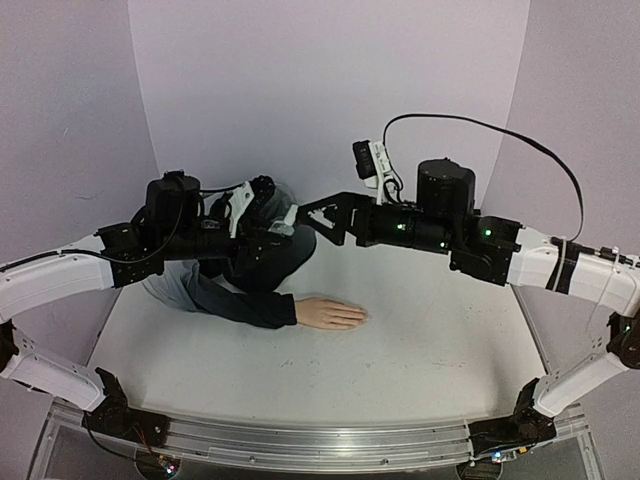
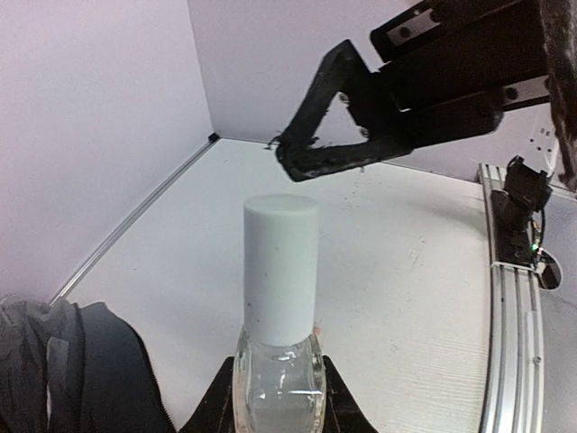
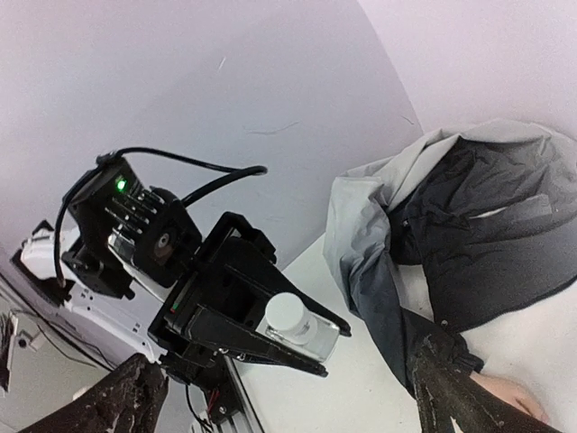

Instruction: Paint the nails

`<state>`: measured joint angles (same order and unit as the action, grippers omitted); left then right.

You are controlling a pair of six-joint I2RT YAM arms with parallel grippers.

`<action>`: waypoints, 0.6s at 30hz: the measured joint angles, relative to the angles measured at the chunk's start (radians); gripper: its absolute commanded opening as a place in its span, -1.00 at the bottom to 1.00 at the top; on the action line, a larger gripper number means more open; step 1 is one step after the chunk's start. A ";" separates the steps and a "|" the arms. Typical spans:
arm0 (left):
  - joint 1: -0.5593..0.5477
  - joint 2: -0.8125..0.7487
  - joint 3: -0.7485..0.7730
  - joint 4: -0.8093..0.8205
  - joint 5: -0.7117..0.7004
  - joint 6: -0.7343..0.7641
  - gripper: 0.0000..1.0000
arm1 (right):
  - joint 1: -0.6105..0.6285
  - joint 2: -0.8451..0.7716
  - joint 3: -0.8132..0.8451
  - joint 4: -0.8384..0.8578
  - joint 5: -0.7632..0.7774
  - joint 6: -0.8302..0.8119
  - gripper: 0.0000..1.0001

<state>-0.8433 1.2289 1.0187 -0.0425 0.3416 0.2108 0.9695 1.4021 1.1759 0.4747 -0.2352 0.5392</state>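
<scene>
The nails (image 1: 358, 318) were too small to make out from above. They sat at the fingertips of the mannequin hand (image 1: 328, 313), which lay flat on the table (image 1: 430, 350), well below both arms. Above its sleeve (image 1: 240, 300), the left gripper (image 1: 278, 225) and right gripper (image 1: 308, 225) met almost tip to tip.

From the left wrist, that gripper's jaws were clamped on a clear bottle (image 2: 279, 383) with its white cap (image 2: 280, 266) on. The right gripper hung just beyond the cap, not touching it.

From the right wrist, its own fingers (image 3: 126, 397) stood wide apart, framing the bottle.

The step looked like opening the polish. Next, the right gripper would need to line up with the cap, close on it and twist while the left held firm.
</scene>
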 measured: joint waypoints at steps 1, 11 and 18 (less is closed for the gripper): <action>0.000 0.000 0.000 0.000 -0.029 0.000 -1.00 | 0.000 0.002 0.008 -0.009 0.018 0.022 0.82; 0.000 0.000 0.000 0.000 -0.120 0.000 -1.00 | 0.000 0.153 0.194 -0.046 0.068 0.096 0.22; 0.000 0.000 0.000 0.000 -0.133 0.000 -1.00 | 0.000 0.227 0.243 -0.058 0.077 0.093 -0.15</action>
<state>-0.8433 1.2285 1.0187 -0.0425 0.2089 0.2104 0.9695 1.6295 1.4185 0.4164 -0.1585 0.6323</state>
